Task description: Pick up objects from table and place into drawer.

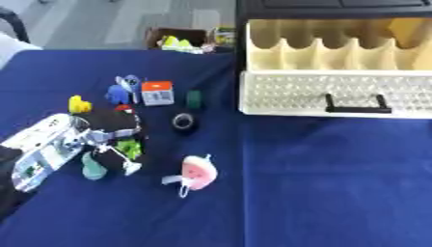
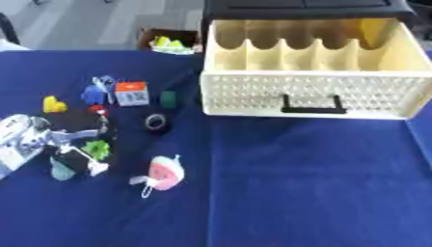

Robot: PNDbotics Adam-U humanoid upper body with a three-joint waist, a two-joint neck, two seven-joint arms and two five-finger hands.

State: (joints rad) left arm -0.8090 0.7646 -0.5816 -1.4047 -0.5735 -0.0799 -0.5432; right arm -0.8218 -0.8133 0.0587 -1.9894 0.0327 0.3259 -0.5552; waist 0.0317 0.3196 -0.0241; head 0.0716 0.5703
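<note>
- Nearest the robot lies a pink and white toy (image 1: 197, 173) with a small white loop at its lower end, alone on the blue table (image 1: 320, 193), free on every side for a reach from above.
- Just beyond it to the left, the left hand (image 1: 101, 137) comes in from the view's left edge on a silver and black forearm and sits low over a knot of small things: a green toy (image 1: 129, 147) and a teal piece (image 1: 91, 169). Its fingers look curled down among them, probably because it is settling on one to lift, but I cannot tell whether they have clamped on anything or which piece they are on.
- The right hand shows in neither view.
- Farther back, a dark ring-shaped thing (image 1: 184, 121) and a dark green block (image 1: 194, 99) lie apart from the hand.
- To the left of the green block, about level with it, sit a yellow toy (image 1: 79, 104), a blue figure (image 1: 120, 90) and an orange and white box (image 1: 157, 92), close together and untouched.
- Farthest, at the right, the cream drawer (image 2: 308, 99) stands pulled out of its dark cabinet (image 2: 303, 7), black handle facing the robot, so its row of compartments is open from above. No placed item is visible inside, so I judge the task early.
</note>
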